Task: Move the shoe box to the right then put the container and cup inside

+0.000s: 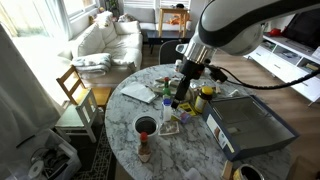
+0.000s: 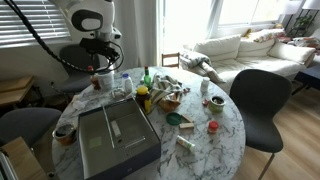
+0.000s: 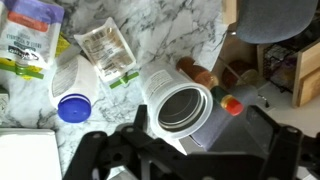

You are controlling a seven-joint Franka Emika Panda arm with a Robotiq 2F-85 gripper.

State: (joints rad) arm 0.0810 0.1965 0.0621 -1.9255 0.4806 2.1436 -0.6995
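In an exterior view the cup [image 1: 146,126] stands toward the left front of the round marble table [image 1: 125,100]. The gripper [image 1: 186,88] hangs over the cluttered middle. The shoe box [image 1: 250,125] lies at the right edge, well apart from the fingers. In the wrist view a blue-capped bottle [image 3: 73,107] lies on the left. Right of it the white round container [image 3: 183,105], its open mouth facing the camera, sits in line with the gap between the widely spread fingers [image 3: 100,150], which pinch nothing.

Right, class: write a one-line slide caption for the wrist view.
Open fingers hover above a white container on the marble table, a blue cap beside it.
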